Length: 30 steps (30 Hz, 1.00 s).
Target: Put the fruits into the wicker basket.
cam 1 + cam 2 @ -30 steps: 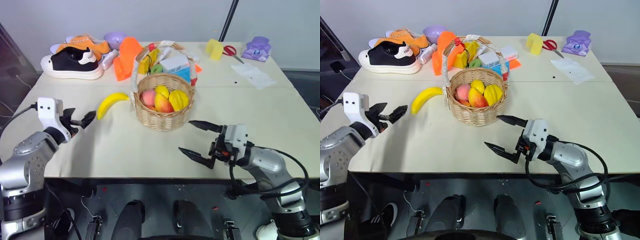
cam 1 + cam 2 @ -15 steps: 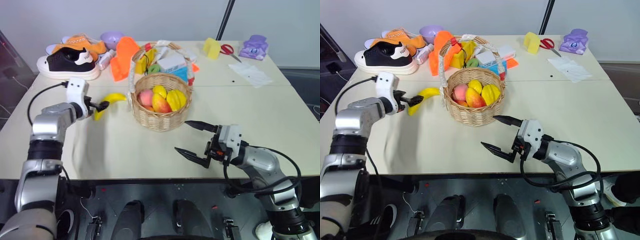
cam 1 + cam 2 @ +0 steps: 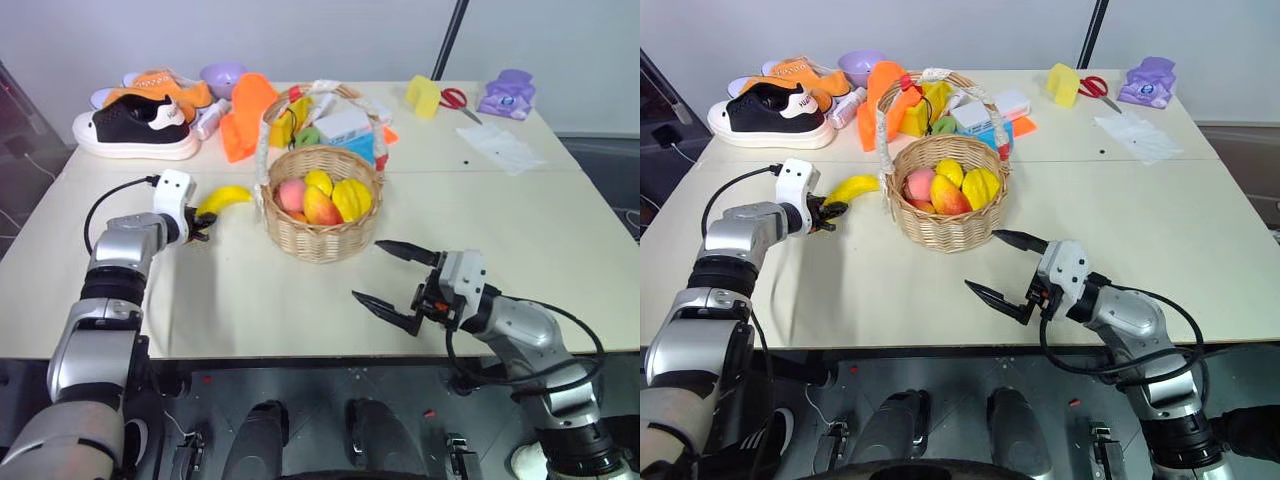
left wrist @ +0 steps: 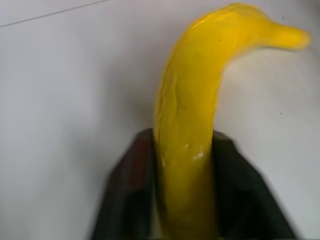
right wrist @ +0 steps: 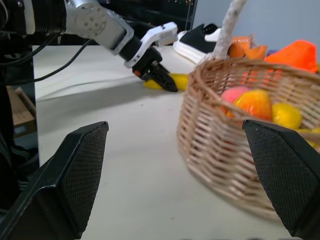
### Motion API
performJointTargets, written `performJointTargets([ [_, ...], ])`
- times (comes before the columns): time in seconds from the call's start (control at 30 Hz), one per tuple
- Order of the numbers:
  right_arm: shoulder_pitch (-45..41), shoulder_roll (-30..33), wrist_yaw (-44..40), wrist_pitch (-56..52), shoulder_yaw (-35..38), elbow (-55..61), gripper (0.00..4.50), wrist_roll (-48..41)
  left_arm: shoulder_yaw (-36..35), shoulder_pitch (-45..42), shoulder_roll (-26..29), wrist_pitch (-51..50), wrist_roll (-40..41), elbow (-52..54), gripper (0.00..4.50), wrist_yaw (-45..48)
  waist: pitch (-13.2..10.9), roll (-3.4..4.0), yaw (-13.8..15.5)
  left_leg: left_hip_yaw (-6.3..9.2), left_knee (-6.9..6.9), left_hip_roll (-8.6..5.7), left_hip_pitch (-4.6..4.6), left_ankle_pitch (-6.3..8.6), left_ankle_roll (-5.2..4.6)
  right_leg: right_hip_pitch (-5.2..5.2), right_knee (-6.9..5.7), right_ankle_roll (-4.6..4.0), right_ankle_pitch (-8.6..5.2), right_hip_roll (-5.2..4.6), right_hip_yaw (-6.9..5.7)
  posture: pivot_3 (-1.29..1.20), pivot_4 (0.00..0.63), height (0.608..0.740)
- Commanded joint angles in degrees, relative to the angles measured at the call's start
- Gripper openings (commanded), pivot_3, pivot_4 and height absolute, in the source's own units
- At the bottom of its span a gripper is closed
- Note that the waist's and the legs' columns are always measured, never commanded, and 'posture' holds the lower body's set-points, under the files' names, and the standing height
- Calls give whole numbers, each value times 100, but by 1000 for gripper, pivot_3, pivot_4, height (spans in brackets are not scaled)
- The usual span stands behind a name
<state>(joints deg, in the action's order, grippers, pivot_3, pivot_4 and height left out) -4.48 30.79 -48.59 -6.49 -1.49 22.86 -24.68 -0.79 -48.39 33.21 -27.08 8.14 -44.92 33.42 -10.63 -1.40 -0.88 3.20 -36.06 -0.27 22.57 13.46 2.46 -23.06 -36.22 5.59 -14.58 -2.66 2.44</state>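
Note:
A curved yellow banana (image 3: 229, 197) lies on the table just left of the wicker basket (image 3: 322, 236). My left gripper (image 3: 203, 226) is shut on the banana's near end; in the left wrist view the banana (image 4: 189, 125) runs up between the black fingers (image 4: 131, 196). The basket holds a red-orange mango (image 3: 323, 208), a peach (image 3: 294, 193), a lemon (image 3: 322, 181) and a yellow fruit (image 3: 356, 198). My right gripper (image 3: 369, 270) hovers open over the table in front of the basket, holding nothing.
Behind the basket sit a black-and-white sneaker (image 3: 140, 127), an orange shoe (image 3: 165, 88), a lilac bowl (image 3: 228, 75), an orange cloth (image 3: 245, 115) and a white-blue box (image 3: 347, 128). A yellow block (image 3: 427, 97), scissors (image 3: 460, 99), a purple item (image 3: 512, 95) and white wrap (image 3: 505, 148) lie far right.
My left arm reached forward to the banana and its gripper, open before, closed on the banana's near end. The right arm stayed still and open.

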Motion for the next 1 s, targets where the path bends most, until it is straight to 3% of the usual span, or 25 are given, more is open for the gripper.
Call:
performJointTargets([
  [0.03, -188, -3, 20, -5, 67, 44, 4500, -33, -211, 165, 130, 19, 18, 481, 490, -29, 0, 0, 0, 0, 1, 0, 0, 0, 0, -1, 0, 0, 0, 0, 0, 0, 150, 740],
  [0.17, -256, 0, -29, 28, 94, -57, 4500, -33, -606, 854, 396, -429, 177, 1769, 490, -189, 0, 0, -11, 2, 6, 5, 0, 0, 0, -3, -2, 0, 0, -2, 0, 0, 150, 740],
  [0.23, -219, 11, -78, 106, 135, -122, 4500, -31, -1203, 1517, 675, -1212, 762, 3063, 490, 61, -2, -4, -46, 8, 9, 10, 1, 0, 0, -9, -5, 0, 0, -3, 1, 0, 150, 740],
  [0.37, -211, -49, -73, 264, 365, -375, 4500, -131, -2142, 3021, 1186, -1073, 1875, 5580, 490, 1208, -4, -4, -27, 12, 23, 28, 1, 2, 3, -24, -11, -3, -1, -14, 8, 0, 150, 740],
  [0.5, -367, -275, 48, 498, 502, -755, 4500, -117, -2605, 3298, 1102, -1856, 3166, 6688, 490, 1307, -7, 3, 101, 8, 17, 23, 0, 1, 7, -1, 1, -30, -15, -56, -9, 0, 150, 740],
  [0.6, -714, -606, 430, 880, 510, -1348, 4500, 252, -1838, 2711, 388, -1831, 3017, 6792, 490, 506, -7, 13, 136, -10, -6, 13, -20, 1, 6, 40, 16, -31, -16, -65, -14, 0, 150, 740],
  [0.73, -816, -747, 529, 918, 462, -1306, 4500, 294, -979, 1876, -419, -2201, 2455, 6423, 490, -640, -7, 6, 145, -21, -25, 0, -15, -3, 1, 53, 17, -22, -16, -64, -17, 0, 150, 740],
  [0.83, -786, -772, 628, 981, 459, -1308, 4500, 401, -597, 1304, -984, -2259, 2339, 6118, 490, -1047, -6, 5, 129, -24, -14, -12, -11, -3, 1, 40, 12, 30, 4, -60, -12, 0, 150, 740],
  [1.0, -750, -897, 833, 961, 371, -1164, 4500, 461, -218, 785, -1506, -2242, 2191, 5572, 490, -1225, -6, 7, 18, -29, 6, -5, -6, -3, 2, 23, 5, 35, 1, -41, -14, 0, 150, 740],
])
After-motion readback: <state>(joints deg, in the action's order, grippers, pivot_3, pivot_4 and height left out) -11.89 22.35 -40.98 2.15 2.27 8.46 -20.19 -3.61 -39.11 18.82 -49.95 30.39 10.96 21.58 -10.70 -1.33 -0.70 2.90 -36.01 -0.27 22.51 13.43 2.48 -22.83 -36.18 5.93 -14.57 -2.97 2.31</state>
